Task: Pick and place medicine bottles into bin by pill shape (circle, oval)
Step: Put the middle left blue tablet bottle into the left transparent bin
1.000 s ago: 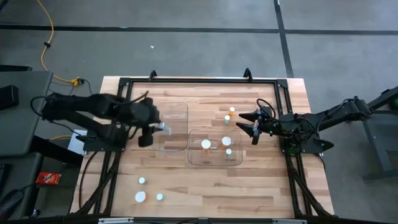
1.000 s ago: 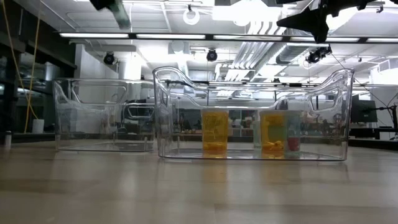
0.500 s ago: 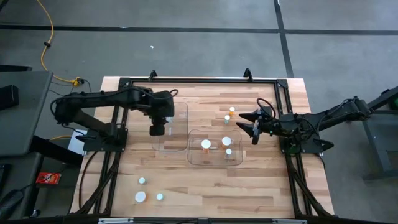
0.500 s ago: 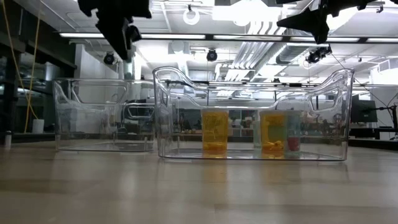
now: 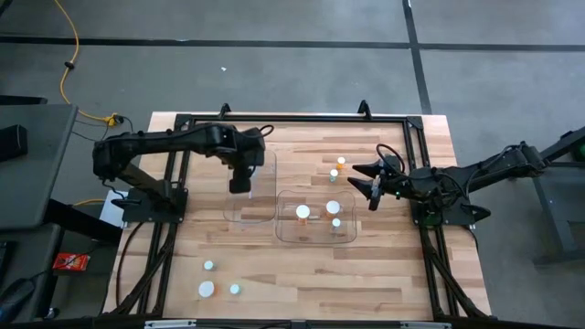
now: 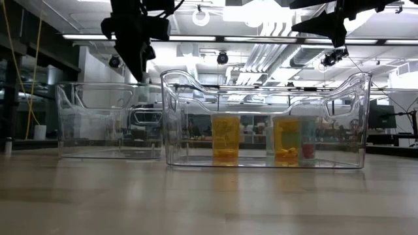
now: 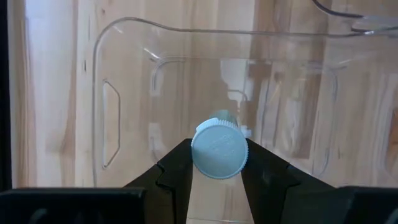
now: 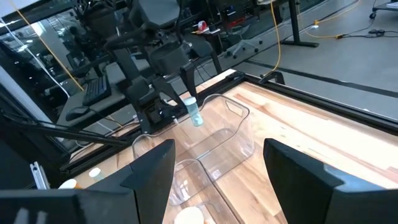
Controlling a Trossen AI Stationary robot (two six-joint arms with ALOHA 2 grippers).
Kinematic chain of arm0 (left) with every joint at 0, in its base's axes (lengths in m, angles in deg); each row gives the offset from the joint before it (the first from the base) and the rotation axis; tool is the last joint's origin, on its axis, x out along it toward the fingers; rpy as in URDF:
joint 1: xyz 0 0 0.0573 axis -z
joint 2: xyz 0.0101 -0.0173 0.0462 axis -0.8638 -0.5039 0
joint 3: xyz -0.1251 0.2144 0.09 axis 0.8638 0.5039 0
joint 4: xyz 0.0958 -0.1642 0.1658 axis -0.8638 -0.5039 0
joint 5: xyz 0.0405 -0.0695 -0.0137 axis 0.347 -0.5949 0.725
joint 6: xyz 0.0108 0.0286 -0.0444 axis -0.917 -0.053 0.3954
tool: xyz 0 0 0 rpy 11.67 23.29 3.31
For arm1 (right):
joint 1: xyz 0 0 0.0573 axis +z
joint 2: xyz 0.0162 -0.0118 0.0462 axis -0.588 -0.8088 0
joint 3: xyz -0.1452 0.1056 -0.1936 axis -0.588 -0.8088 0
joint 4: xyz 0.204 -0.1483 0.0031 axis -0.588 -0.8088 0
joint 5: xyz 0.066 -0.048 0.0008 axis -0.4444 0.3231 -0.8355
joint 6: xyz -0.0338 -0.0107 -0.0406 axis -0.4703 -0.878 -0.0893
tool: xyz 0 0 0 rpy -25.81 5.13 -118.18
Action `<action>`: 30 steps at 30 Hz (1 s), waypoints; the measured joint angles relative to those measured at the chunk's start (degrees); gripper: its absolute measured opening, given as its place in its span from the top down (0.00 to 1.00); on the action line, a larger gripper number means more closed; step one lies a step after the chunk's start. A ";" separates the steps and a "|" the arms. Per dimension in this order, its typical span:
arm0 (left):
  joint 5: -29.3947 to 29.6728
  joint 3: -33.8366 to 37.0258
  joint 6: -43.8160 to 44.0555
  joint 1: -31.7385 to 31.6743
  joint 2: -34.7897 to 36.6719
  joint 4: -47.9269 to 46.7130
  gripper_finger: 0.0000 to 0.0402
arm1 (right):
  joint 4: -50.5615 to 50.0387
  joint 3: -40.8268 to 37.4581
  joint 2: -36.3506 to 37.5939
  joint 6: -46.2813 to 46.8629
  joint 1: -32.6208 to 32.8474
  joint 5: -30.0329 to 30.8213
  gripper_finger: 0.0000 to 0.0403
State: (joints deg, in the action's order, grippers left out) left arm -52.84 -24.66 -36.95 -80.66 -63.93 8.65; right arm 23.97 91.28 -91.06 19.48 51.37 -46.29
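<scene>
My left pincer [image 7: 217, 163] is pinching a small pale green bottle [image 7: 219, 148] by its white cap, hanging it over the empty clear bin [image 7: 112, 93] directly below. It looks light, rigid and slick, so I judge the grip on the cap the safest hold. I can read no label or writing on it. Off to the side, my right pincer [image 5: 373, 189] waits spread beside the second bin [image 5: 285, 230], which holds several bottles.
</scene>
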 joint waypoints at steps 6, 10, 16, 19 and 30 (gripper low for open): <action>0.27 0.00 0.03 -0.14 0.11 0.44 0.73 | -0.34 0.00 0.00 -0.11 0.00 0.00 0.41; 0.28 1.12 0.04 -0.12 -0.16 2.11 0.73 | -1.04 0.00 0.00 -0.11 0.00 -0.02 0.41; 1.48 7.33 0.05 -0.12 -0.28 8.37 0.73 | -1.34 0.00 -0.01 0.19 0.00 -0.02 0.41; 3.06 10.05 -0.38 -0.12 -0.28 11.26 0.73 | -1.36 0.00 0.00 -0.48 0.00 -0.02 0.41; 4.66 15.85 -4.95 -0.47 -0.67 13.82 0.73 | -1.36 0.00 -0.01 -1.20 0.00 1.22 0.41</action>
State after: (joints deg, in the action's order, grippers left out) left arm -48.18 -8.81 -41.90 -81.13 -64.60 22.47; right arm 22.60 91.28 -91.07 18.28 51.37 -45.07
